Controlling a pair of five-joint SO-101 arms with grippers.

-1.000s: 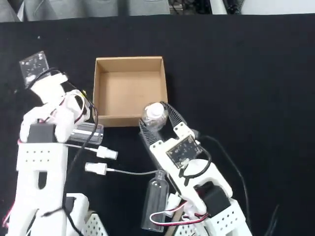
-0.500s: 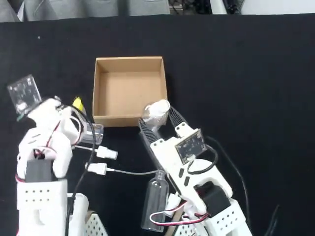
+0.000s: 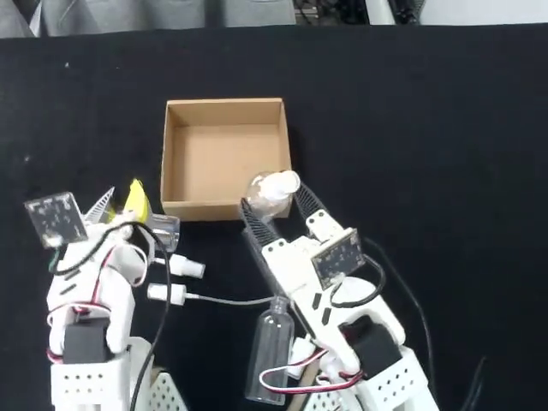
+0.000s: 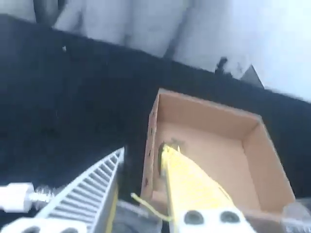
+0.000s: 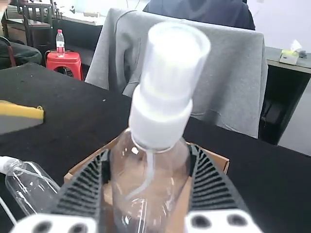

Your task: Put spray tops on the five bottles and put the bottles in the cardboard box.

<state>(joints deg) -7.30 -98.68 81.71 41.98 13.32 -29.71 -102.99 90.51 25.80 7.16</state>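
Drawn back toward the table's near edge since the earlier frames, the left arm is seen lower. The capped bottle [image 3: 272, 190] [image 5: 153, 160] is clamped by the right gripper [image 3: 274, 202] [image 5: 148, 196] at the near right corner of the cardboard box [image 3: 223, 158] [image 4: 209, 150]. The left gripper [image 3: 120, 201] [image 4: 136, 189] is held open off the box's near left corner. Two spray tops [image 3: 187, 266] and two uncapped bottles [image 3: 270, 347] are left lying nearer the table's near edge.

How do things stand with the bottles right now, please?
Right gripper: jaws shut on capped bottle, at cardboard box's near right corner. Left gripper: jaws open, empty, beside box. Two spray tops loose on table, uncapped bottle beside them.
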